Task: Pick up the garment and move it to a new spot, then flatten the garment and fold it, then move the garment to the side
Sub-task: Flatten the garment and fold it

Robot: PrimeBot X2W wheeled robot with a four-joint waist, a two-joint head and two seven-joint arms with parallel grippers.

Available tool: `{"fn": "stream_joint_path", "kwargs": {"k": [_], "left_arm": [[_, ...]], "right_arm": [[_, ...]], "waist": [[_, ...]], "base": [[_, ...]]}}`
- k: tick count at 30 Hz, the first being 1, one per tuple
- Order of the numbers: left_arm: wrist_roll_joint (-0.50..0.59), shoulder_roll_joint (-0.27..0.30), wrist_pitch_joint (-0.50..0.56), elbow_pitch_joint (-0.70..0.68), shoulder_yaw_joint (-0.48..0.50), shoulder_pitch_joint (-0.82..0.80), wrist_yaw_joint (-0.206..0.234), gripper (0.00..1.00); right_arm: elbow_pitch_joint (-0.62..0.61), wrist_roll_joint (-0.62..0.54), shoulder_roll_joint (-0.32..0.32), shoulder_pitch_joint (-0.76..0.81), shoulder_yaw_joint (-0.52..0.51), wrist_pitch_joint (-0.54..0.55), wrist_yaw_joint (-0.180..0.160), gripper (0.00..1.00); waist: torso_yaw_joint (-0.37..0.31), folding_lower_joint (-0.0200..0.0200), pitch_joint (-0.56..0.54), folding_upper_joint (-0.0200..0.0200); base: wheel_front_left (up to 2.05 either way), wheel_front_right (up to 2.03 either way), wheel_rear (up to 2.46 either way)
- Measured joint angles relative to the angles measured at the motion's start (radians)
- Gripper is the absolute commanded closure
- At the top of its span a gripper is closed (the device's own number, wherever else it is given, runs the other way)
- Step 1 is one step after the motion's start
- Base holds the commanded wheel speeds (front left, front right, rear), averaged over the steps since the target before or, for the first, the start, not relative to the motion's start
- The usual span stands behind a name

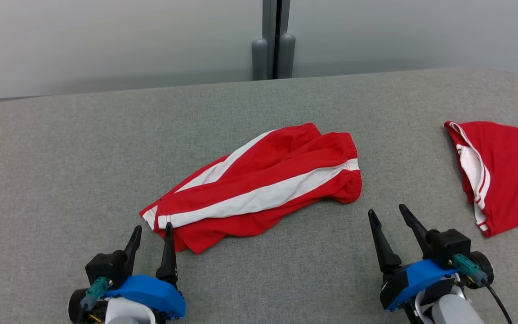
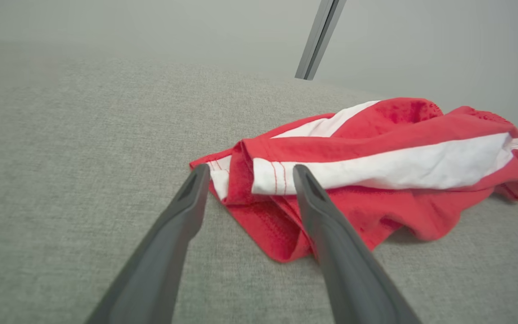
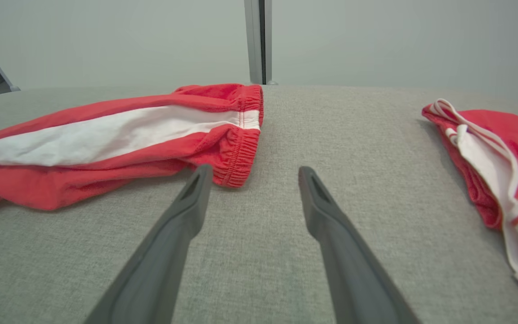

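Down at 7 o'clock in the head view, our left pincer (image 1: 153, 228) stands open and holds nothing. The garment (image 1: 259, 184), red shorts with a white side stripe, begins right at its tips. The leg hem (image 1: 153, 218) lies at about 12 o'clock from it, so close that we cannot tell whether the finger (image 1: 167, 256) on that side touches cloth. From there the shorts run long across the grey desk (image 1: 61, 157), their axis going from 8 o'clock up to 2 o'clock and ending in the gathered waistband (image 1: 351, 184). Our right pincer (image 1: 387, 210), also open and empty, has that waistband at its 11 o'clock, near but with bare desk between. We judge the left arm the nearer one for a first grip at the hem, and the right better placed for the waistband end. Farther out at 3 o'clock, a second red garment (image 1: 506, 175) lies well apart. Our left wrist view adds that the hem is several stacked layers, sitting between the spread fingers. Our right wrist view adds the strip of bare desk ahead of the elastic.
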Motion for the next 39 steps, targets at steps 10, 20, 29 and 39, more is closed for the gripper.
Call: {"fn": "stream_joint_path", "kwargs": {"k": [10,20,29,39], "left_arm": [[-0.070,0.000,0.000,0.048,-0.030,-0.067,-0.050,0.00],[-0.104,0.000,0.000,0.056,-0.065,-0.072,-0.052,0.00],[-0.110,0.000,0.000,0.003,-0.086,-0.072,-0.056,0.00],[-0.087,0.000,0.000,-0.027,-0.068,-0.067,-0.056,0.00]], "right_arm": [[0.004,-0.001,0.000,-0.027,0.007,0.000,0.000,0.00],[0.003,0.006,0.000,-0.039,0.009,0.000,0.000,0.00],[0.002,0.016,0.000,-0.042,0.017,0.000,0.000,0.00],[0.002,0.026,0.000,-0.042,0.026,0.000,0.000,0.00]], "waist": [[-0.006,0.0000,0.055,0.0000],[-0.011,-0.0001,0.068,0.0001],[-0.011,-0.0001,0.077,0.0000],[-0.012,-0.0001,0.075,0.0000]], "base": [[0.00,0.00,0.00],[0.00,0.00,0.00],[0.00,0.00,0.00],[0.00,0.00,0.00]]}}
